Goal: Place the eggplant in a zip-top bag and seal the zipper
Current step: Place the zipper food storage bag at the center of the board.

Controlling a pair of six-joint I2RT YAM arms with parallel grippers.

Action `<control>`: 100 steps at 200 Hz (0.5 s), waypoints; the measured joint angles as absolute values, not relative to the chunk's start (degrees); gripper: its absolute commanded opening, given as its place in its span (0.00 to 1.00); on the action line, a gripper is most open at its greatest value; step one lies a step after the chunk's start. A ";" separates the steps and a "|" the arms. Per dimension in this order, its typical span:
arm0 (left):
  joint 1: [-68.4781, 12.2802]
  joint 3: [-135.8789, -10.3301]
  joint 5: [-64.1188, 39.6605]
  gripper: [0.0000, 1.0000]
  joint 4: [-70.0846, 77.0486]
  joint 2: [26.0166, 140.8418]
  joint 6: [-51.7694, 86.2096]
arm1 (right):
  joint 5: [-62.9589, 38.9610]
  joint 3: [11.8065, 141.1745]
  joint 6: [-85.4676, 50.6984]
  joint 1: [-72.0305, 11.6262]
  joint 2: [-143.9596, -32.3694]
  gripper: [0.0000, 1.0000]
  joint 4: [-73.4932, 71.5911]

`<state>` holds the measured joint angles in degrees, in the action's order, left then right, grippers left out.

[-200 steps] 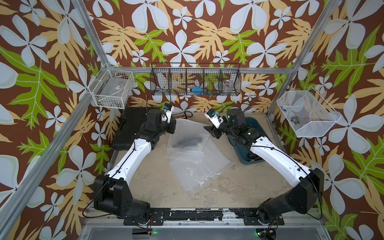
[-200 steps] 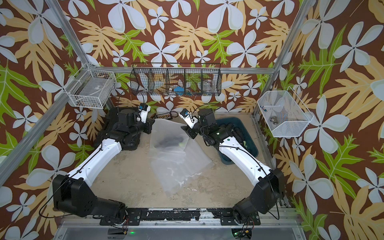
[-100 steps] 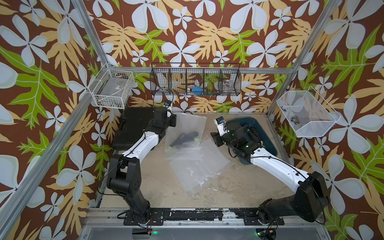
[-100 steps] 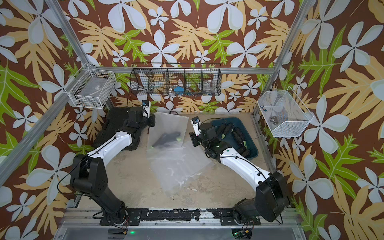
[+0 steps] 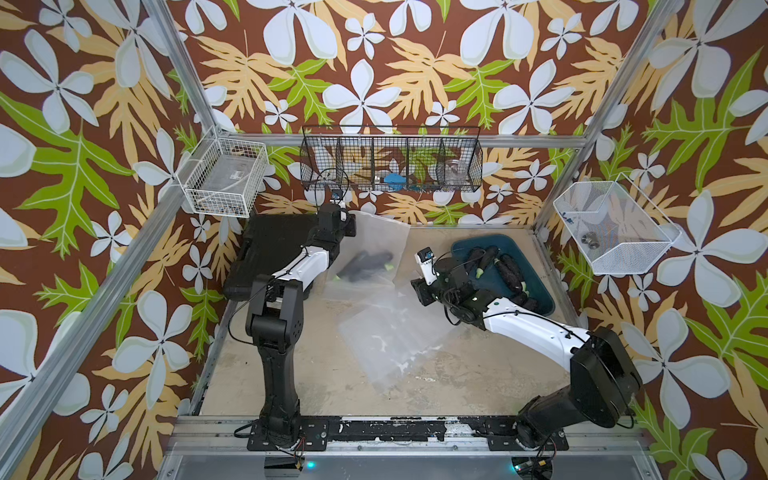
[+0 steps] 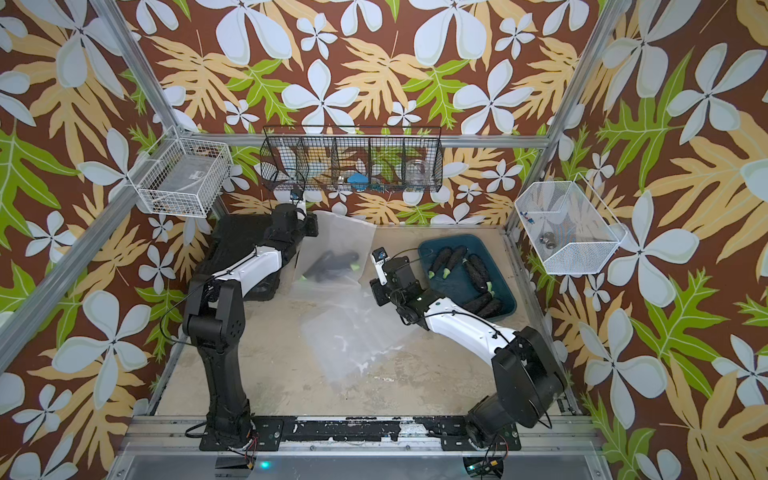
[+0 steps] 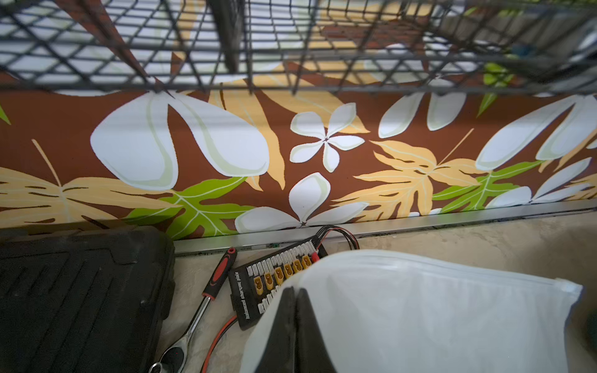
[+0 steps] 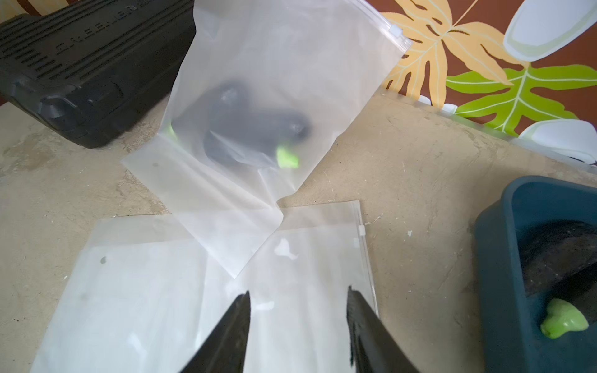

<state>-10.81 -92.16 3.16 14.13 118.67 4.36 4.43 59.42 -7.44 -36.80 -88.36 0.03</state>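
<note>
A frosted zip-top bag (image 5: pixel 376 239) (image 6: pixel 332 241) stands tilted at the back of the table. Dark eggplant (image 5: pixel 365 266) (image 8: pixel 245 129) with green stem ends shows through its lower part. My left gripper (image 5: pixel 351 216) (image 7: pixel 295 290) is shut on the bag's top corner, and the white film (image 7: pixel 420 306) bulges beside its fingers. The zipper slider (image 8: pixel 394 31) sits at the far end of the bag's top edge. My right gripper (image 5: pixel 417 291) (image 8: pixel 298 294) is open, apart from that bag, and hovers over empty bags (image 8: pixel 161 290) lying flat.
A blue tray (image 5: pixel 482 240) (image 6: pixel 449 239) with several eggplants sits at the right, close to my right arm. A black case (image 5: pixel 274 245) lies at the back left. A ratchet (image 7: pixel 206 300) and a charging board (image 7: pixel 255 284) lie by the back wall. A black wire basket (image 5: pixel 390 158) hangs above.
My left gripper has carried the bag back, toward the wall. My right gripper has come down over the flat bags.
</note>
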 measured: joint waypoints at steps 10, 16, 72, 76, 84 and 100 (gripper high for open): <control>-10.24 -93.14 3.20 0.00 14.48 119.98 4.64 | 4.32 59.75 -7.44 -36.97 -89.01 0.51 -0.01; -9.93 -93.60 3.25 0.00 14.72 120.60 4.99 | 4.23 59.88 -7.44 -37.04 -89.41 0.51 -0.03; -8.75 -99.15 4.71 0.44 12.99 124.51 5.78 | 3.20 59.16 -8.60 -37.01 -90.74 0.52 0.03; -8.75 -99.22 4.69 0.46 12.73 124.49 5.80 | 3.20 58.89 -8.64 -37.01 -90.67 0.52 0.05; -8.75 -99.26 4.67 0.47 12.14 124.18 5.72 | 3.22 58.39 -8.80 -36.97 -90.41 0.52 0.12; -8.78 -98.59 4.40 0.47 10.85 122.58 5.54 | 3.29 57.76 -9.28 -36.75 -89.97 0.52 0.56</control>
<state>-8.78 -98.59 4.40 10.85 122.58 5.54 3.29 57.76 -9.28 -36.75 -89.97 0.56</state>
